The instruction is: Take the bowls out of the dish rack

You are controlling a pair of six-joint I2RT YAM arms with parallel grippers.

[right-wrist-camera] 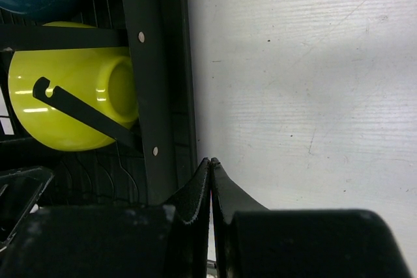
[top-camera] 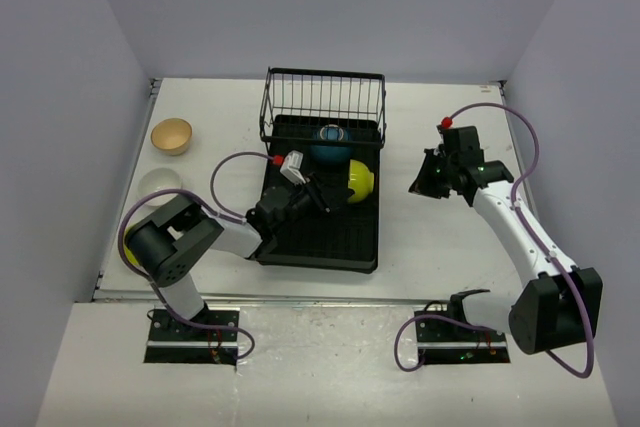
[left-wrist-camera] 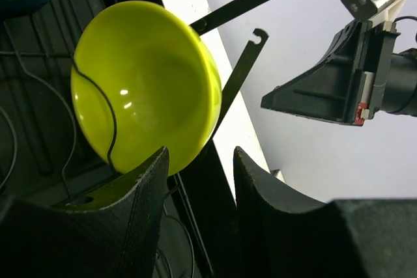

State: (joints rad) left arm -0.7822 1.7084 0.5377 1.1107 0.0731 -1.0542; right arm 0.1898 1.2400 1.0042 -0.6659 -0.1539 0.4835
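The black dish rack (top-camera: 320, 237) lies mid-table, its wire basket (top-camera: 322, 97) at the far end. A dark blue bowl (top-camera: 330, 144) stands in it under the basket. A lime bowl (top-camera: 358, 180) stands on edge near the rack's right rim. My left gripper (top-camera: 326, 193) reaches over the rack and is open. In the left wrist view the lime bowl (left-wrist-camera: 150, 83) sits just beyond the left gripper (left-wrist-camera: 199, 157), its lower rim by the left fingertip; nothing is gripped. My right gripper (top-camera: 420, 187) hovers shut over bare table to the right of the rack.
A cream bowl with a tan inside (top-camera: 171, 135) and a pale upturned bowl (top-camera: 160, 187) sit on the table at the left. A lime bowl (top-camera: 130, 255) peeks out behind the left arm's base. Walls close the table on three sides.
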